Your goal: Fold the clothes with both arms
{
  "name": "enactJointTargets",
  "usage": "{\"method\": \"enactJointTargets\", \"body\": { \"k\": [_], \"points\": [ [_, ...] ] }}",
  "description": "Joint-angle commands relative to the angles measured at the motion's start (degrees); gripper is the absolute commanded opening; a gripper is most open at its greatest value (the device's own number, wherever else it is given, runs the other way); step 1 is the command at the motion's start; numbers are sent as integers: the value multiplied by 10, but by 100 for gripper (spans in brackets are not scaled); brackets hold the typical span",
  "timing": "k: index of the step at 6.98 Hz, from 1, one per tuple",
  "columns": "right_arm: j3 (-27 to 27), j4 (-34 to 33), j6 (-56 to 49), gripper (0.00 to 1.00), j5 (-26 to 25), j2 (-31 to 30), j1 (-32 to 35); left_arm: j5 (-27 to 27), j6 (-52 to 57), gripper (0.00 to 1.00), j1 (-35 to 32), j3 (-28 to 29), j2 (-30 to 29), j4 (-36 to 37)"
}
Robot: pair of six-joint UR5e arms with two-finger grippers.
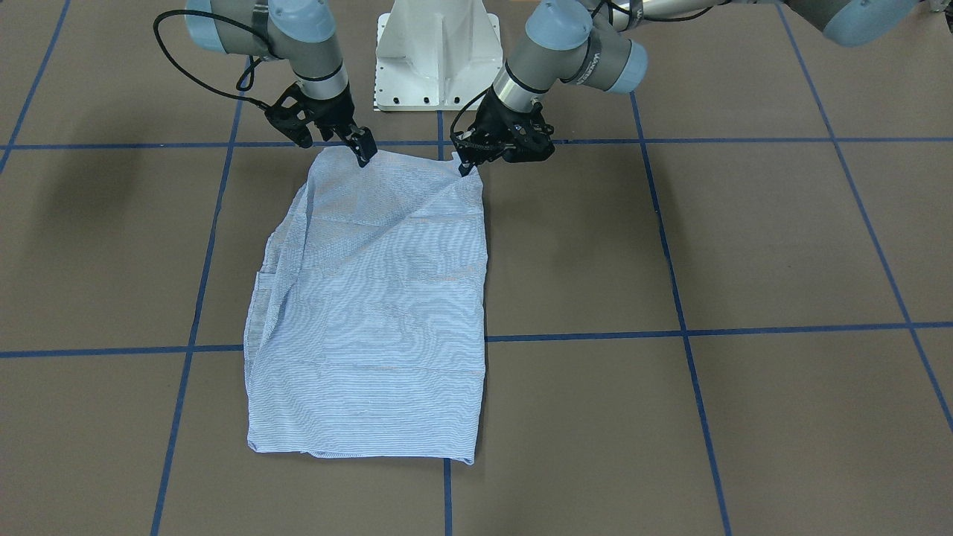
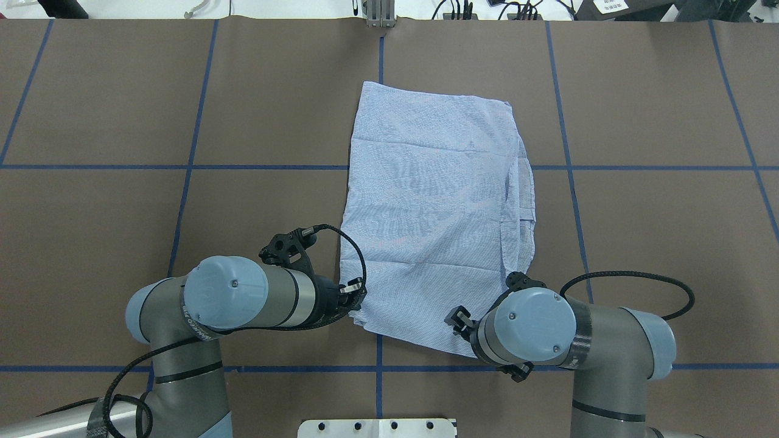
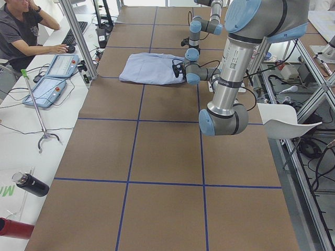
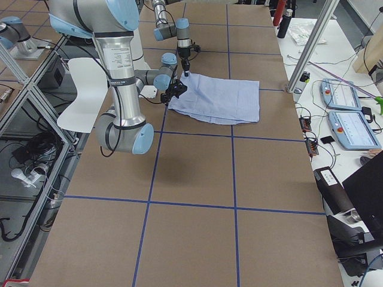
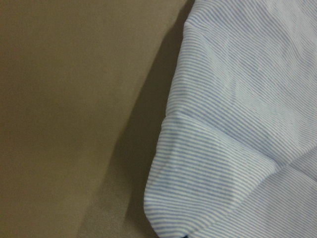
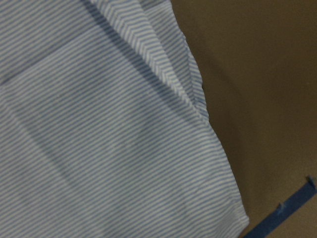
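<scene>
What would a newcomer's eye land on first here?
The light blue striped shirt, folded into a rough rectangle, lies on the brown table gridded with blue tape. The left gripper pinches a corner of its edge nearest the robot's white base, and the right gripper is open at the other corner.

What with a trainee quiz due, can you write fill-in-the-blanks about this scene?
The light blue-and-white striped cloth shirt lies on a brown table marked with ____ tape lines.
____ grey robot arms, left and right, reach it.
Their black fingers are at the shirt's ____ nearest the white pedestal base.
Missing: blue; two; corners.
</scene>
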Motion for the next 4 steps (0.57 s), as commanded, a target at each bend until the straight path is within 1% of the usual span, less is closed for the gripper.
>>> {"method": "enactJointTargets", "body": {
  "k": [1, 4],
  "points": [
    [-7, 0, -1, 100, -4, 6, 5, 0, 0, 0, 0, 0, 2, 0],
    [-13, 0, 0, 100, -4, 8, 4, 0, 0, 0, 0, 0, 2, 0]
  ]
}}
